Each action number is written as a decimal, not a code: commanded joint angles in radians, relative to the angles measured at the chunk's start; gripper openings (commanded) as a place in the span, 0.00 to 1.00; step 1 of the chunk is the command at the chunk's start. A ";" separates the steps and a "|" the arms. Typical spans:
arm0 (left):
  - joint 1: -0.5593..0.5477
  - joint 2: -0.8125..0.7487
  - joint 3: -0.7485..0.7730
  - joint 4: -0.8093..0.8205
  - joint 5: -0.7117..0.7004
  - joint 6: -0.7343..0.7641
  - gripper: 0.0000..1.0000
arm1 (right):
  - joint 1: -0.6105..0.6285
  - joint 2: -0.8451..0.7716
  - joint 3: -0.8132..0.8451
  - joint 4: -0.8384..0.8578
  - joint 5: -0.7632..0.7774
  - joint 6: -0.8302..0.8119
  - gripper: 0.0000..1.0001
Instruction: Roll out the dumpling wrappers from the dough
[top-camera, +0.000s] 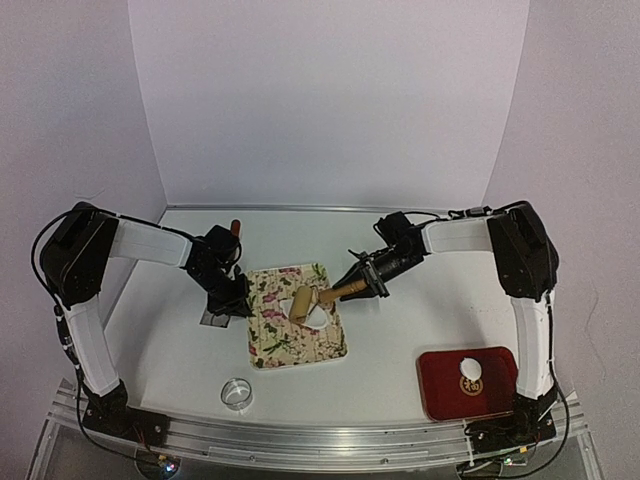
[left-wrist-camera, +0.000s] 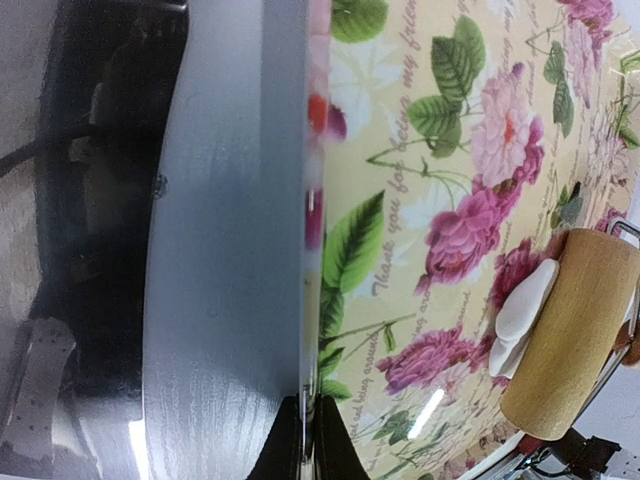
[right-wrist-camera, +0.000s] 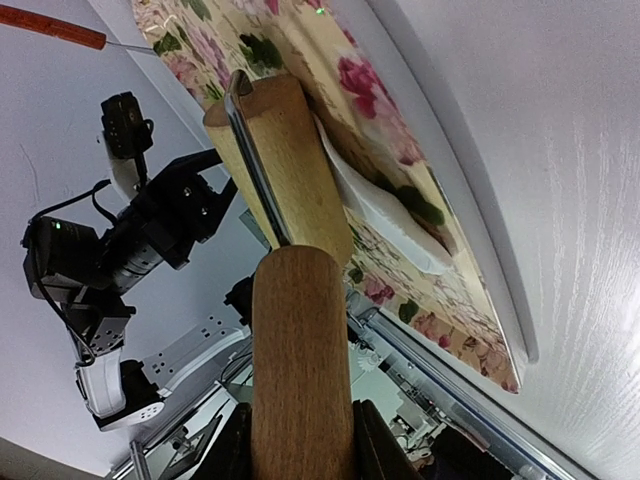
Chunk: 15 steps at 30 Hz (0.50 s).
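Observation:
A white dough piece (top-camera: 319, 316) lies on the floral board (top-camera: 280, 340), with the wooden roller (top-camera: 302, 302) of a rolling pin resting on its left part. My right gripper (top-camera: 368, 283) is shut on the pin's wooden handle (right-wrist-camera: 300, 360). The right wrist view shows the roller (right-wrist-camera: 285, 165) on the dough (right-wrist-camera: 385, 215). My left gripper (top-camera: 232, 303) is shut on the board's left edge (left-wrist-camera: 312, 300); the dough (left-wrist-camera: 520, 315) and roller (left-wrist-camera: 575, 330) show at the right of that view. One small round white wrapper (top-camera: 470, 366) lies on a red tray (top-camera: 440, 395).
A metal ring cutter (top-camera: 237, 393) stands near the front edge, left of centre. A red-handled tool (top-camera: 235, 226) lies at the back behind my left arm. The red tray sits front right beside the right arm's base and bears a round brownish mark (top-camera: 470, 385).

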 joint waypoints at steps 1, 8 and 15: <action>-0.005 0.004 0.025 -0.006 -0.003 0.000 0.00 | 0.004 0.069 -0.100 -0.286 0.432 0.067 0.00; -0.005 -0.014 0.012 -0.018 -0.018 0.004 0.00 | -0.001 -0.122 -0.297 -0.299 0.429 0.067 0.00; -0.005 -0.018 0.020 -0.029 -0.018 0.013 0.00 | 0.045 0.123 -0.090 -0.300 0.437 0.032 0.00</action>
